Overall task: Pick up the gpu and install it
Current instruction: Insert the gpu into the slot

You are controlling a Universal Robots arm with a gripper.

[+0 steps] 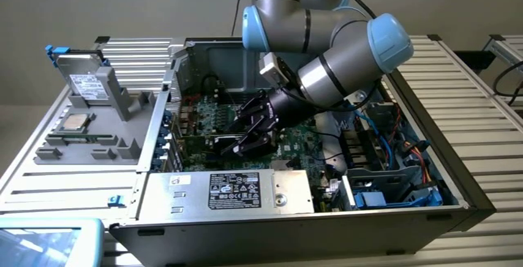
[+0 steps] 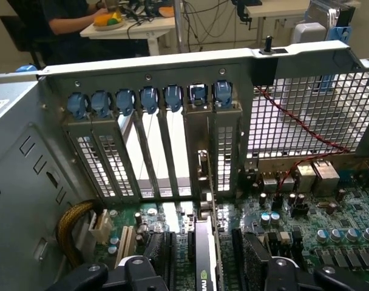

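Astride seated gpu (image 2: 204,257), wide-open gripper (image 2: 203,276)

The gpu (image 2: 204,254) stands on edge in a motherboard slot, black cooler on one face, its silver bracket against the case's rear slot openings.

1. Wall (image 1: 122,3): plain beige, behind the work area in the exterior view.
2. Slatted aluminium table (image 1: 482,157): silver ribbed profiles, at the exterior view's right.
3. White desk (image 2: 136,27): cluttered with cables, in the wrist view.
4. Person (image 2: 66,18): dark sleeve, seated at that desk.
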